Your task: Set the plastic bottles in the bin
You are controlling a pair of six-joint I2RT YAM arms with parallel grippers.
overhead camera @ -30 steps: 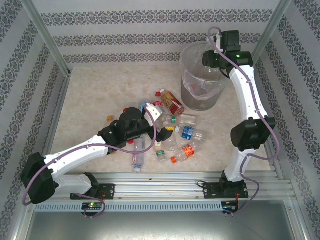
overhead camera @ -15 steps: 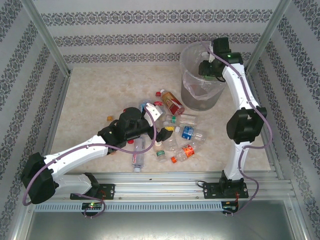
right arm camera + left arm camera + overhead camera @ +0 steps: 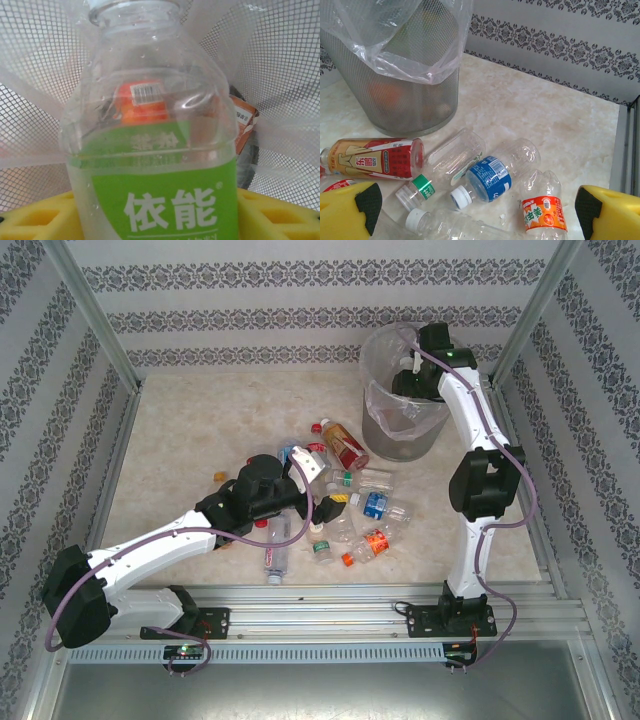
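Observation:
The bin [image 3: 372,350] stands at the back right, its bag liner over the rim. My right gripper [image 3: 408,375] hangs inside its mouth, opening around a clear green-labelled bottle [image 3: 155,165] that stands between the yellow pads [image 3: 275,215], the bin's mesh wall [image 3: 35,60] behind it. Several plastic bottles lie in a pile at mid table: a red-labelled one [image 3: 375,159], a blue-labelled one [image 3: 490,177], an orange-labelled one [image 3: 543,212]. My left gripper [image 3: 476,210] hovers open over this pile, touching none of them.
A long clear bottle [image 3: 276,545] lies beside the left forearm. A small orange cap [image 3: 219,476] sits left of the pile. Patterned walls and metal posts [image 3: 95,315] enclose the table. Another orange-labelled bottle [image 3: 244,127] lies inside the bin.
My right gripper has swung left and down from the bin's right rim into its mouth, carrying the green-labelled bottle. The left arm and the pile have stayed still.

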